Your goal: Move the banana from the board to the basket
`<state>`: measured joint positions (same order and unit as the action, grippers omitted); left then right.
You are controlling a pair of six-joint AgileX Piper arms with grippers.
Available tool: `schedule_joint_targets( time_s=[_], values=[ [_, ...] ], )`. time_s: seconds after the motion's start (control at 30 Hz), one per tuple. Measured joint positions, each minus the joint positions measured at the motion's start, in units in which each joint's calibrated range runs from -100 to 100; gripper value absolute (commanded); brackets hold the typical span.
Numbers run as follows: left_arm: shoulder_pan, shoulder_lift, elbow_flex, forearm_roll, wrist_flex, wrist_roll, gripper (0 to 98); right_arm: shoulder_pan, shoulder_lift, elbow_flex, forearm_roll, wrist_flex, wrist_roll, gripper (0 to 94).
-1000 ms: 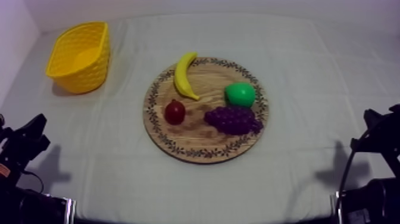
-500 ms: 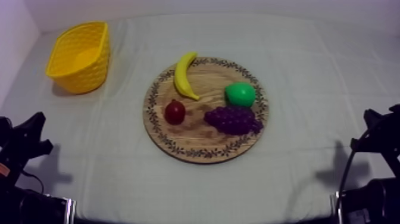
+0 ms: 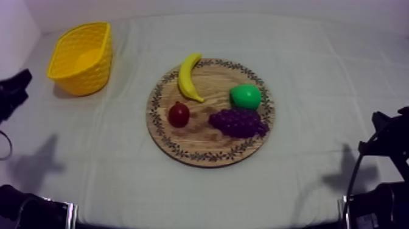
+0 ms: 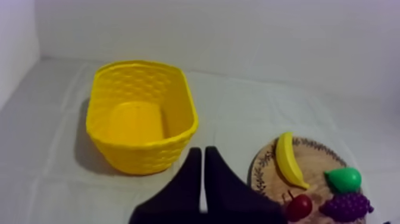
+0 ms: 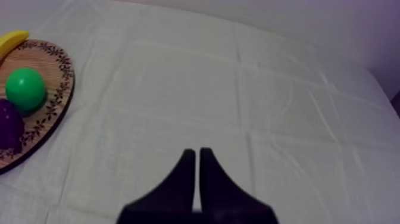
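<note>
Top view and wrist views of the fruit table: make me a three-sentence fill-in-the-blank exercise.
The curved yellow toy banana lies ____ the round wooden board.
The yellow woven basket is ____ inside.
The left gripper and the right gripper are both ____ on nothing.
Missing words: on; empty; shut.

Creased grey-white tablecloth (image 3: 341,79), plain pale wall (image 4: 238,36) behind.

The banana (image 3: 189,77), yellow and curved, lay flat on the far left part of the round wooden board (image 3: 207,143), its upper tip at the patterned rim. The board sat mid-counter (image 3: 316,79). The yellow basket (image 3: 91,82) stood upright, well apart, at the far left.
</note>
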<state>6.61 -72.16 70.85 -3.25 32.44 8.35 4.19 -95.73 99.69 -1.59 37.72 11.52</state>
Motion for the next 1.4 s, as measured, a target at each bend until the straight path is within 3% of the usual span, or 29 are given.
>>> schedule_joint_targets(
  time_s=[0.23,0.67,0.93,1.4],
  values=[
    [3.8,17.6,-23.5,-0.32,10.8,-2.0,0.1,0.0,0.0,0.0,0.0,0.0,0.0,0.3],
    [10.1,42.0,-52.4,-0.49,19.5,1.4,0.1,0.0,0.0,0.0,0.0,0.0,0.0,0.3],
    [12.5,55.1,-59.2,0.68,21.0,3.3,0.1,0.0,0.0,0.0,0.0,0.0,0.0,0.3],
    [13.5,69.8,-58.5,5.17,20.5,3.9,0.1,0.0,0.0,0.0,0.0,0.0,0.0,0.3]
  ],
)
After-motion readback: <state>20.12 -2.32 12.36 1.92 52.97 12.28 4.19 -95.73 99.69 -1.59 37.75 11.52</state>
